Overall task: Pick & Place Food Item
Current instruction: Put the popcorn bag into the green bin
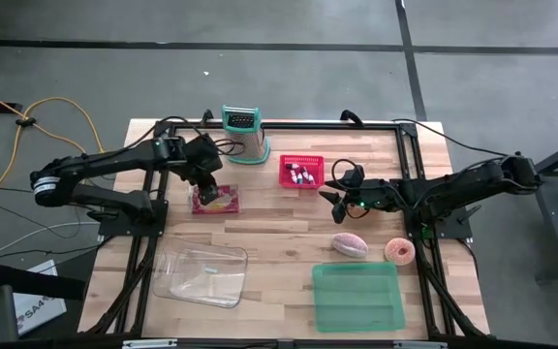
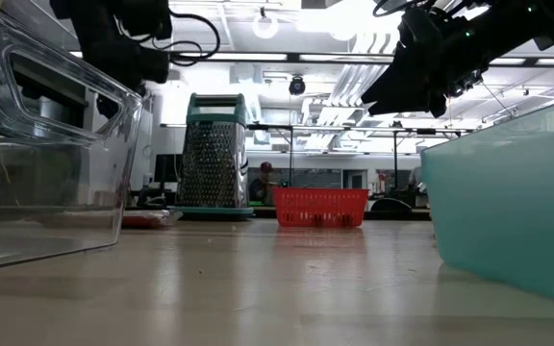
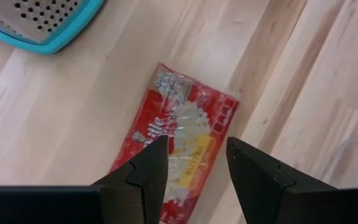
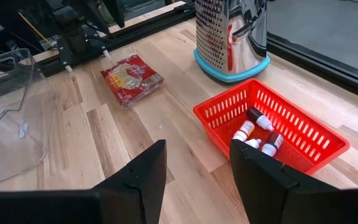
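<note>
Food item: a flat red plastic snack packet with white and yellow print (image 3: 182,140) is laid flat on the wooden tabletop (image 1: 289,228), near the metal box grater with a teal base (image 1: 244,134), left of the red plastic basket of small bottles (image 1: 301,172).

Left gripper (image 3: 194,158): hung right above the packet, not touching it as far as can be told; fingers (image 3: 151,168) are parted a little and nothing is held.

Key relation: the packet's long axis is seen running roughly along the gap between the fingers, so a grasp across its narrow width looks likely.

Nearer arm: the left one, easily.

Right gripper (image 4: 194,168): parked near the basket, well apart from the packet, fingers slightly open, empty.

Drop spots: a clear plastic container (image 1: 201,275) and a green plastic bin (image 1: 357,297) are sat at the front; which one is meant can't be told.
</note>
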Controlling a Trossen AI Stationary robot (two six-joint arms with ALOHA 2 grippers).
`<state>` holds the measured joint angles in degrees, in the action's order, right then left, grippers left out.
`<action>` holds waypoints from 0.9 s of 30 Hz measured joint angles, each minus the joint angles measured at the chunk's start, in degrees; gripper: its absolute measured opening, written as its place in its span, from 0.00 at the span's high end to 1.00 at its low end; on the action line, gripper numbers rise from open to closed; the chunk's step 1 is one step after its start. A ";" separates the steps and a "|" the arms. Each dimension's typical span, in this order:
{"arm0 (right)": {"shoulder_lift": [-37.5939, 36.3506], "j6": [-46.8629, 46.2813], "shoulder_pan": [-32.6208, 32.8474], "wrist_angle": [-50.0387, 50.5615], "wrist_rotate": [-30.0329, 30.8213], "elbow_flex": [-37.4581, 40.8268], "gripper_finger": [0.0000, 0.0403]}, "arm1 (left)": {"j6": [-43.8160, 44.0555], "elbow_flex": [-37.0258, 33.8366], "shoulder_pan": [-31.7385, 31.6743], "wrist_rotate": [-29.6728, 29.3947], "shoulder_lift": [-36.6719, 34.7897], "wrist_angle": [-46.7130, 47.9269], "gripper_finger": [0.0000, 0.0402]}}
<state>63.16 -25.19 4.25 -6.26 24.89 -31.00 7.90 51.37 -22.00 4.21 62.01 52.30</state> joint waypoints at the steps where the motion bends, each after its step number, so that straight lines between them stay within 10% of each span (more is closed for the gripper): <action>1: 0.00 0.00 0.00 0.00 -0.01 0.00 0.59 | -0.60 0.00 0.00 -0.10 0.41 0.00 0.61; 27: 0.00 0.00 -0.01 0.00 -0.01 0.00 0.59 | 9.28 -3.98 7.29 -6.20 9.80 -3.76 0.61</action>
<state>63.16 -25.19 4.25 -6.26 24.88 -31.00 17.18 47.40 -14.71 -1.99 71.81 48.54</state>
